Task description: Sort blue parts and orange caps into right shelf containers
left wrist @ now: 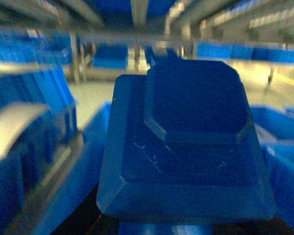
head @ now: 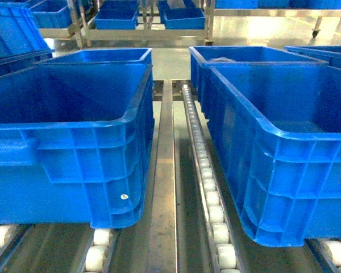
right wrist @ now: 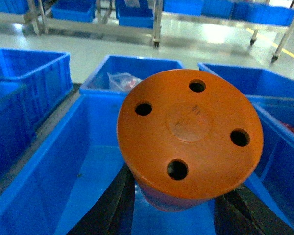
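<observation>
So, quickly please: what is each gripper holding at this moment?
Left gripper: opening around a blue part.
Right gripper: opening around an orange cap, above a blue bin.

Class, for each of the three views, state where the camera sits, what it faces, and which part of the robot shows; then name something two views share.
Head: on the robot, slanting down at two large blue bins on the roller shelf; no arm shows.
Left wrist: on the left arm, close behind a blue part; blurred, jaws barely visible.
Right wrist: on the right arm, above an open bin, an orange cap between dark jaws.
Shared: all three views show the far bin racks.
</observation>
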Available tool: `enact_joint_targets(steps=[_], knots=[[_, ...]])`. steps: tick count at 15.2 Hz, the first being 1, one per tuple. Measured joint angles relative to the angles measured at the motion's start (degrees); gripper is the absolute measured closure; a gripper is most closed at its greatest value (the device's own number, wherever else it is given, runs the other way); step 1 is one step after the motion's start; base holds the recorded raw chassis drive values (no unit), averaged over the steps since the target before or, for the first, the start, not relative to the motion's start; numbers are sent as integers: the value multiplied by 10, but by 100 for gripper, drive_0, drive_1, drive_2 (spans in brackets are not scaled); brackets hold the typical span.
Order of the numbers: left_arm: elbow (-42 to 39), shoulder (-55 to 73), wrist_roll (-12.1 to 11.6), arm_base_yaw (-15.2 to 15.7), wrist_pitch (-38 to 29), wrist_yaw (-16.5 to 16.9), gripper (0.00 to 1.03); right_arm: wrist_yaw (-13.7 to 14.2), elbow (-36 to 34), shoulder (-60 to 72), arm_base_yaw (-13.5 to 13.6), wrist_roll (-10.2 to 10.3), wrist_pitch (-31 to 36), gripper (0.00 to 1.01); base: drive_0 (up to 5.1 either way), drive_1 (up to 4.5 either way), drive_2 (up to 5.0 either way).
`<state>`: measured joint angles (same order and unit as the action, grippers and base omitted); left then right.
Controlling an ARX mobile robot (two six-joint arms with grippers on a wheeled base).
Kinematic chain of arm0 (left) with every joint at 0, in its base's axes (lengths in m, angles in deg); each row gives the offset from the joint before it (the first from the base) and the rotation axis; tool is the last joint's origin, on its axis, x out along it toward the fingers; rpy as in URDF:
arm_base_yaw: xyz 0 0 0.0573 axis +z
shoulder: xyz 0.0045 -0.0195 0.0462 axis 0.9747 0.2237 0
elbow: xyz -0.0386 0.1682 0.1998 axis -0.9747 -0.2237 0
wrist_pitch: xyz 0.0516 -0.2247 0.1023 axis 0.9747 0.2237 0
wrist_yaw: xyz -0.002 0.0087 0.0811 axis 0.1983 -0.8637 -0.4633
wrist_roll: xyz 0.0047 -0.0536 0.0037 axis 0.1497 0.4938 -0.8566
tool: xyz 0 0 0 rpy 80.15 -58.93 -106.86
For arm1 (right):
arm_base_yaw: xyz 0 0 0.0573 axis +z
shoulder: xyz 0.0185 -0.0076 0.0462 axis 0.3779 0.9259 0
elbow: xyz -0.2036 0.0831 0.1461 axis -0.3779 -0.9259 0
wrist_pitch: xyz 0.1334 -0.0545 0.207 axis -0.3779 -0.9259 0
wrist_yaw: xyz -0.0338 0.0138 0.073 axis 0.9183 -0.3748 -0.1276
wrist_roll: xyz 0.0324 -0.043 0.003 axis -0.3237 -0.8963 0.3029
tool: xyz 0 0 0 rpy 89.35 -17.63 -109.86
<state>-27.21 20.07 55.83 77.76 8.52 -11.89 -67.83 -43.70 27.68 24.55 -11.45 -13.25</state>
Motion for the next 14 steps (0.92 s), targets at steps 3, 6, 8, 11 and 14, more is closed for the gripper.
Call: enact_joint_targets(steps=[3,6,8,11,14], knots=[[143,206,43,-16,57,-3,28,14,117,215,14,8,-10,28,0,0,0],[121,205,43,-17,37,10,6,14,118,227,10,10,6,4,0,0,0],[84,169,58,-16,46,-2,5,53,120,235,10,2,1,3,0,0,0],[-21,118,4,-6,-74,-30,37,-42,-29,183,-23,33,228,43,0,0,0],[-128,34,-8,-8,-91,-30,79,-43,-129,98,-26,35,243,85,0,0,0]])
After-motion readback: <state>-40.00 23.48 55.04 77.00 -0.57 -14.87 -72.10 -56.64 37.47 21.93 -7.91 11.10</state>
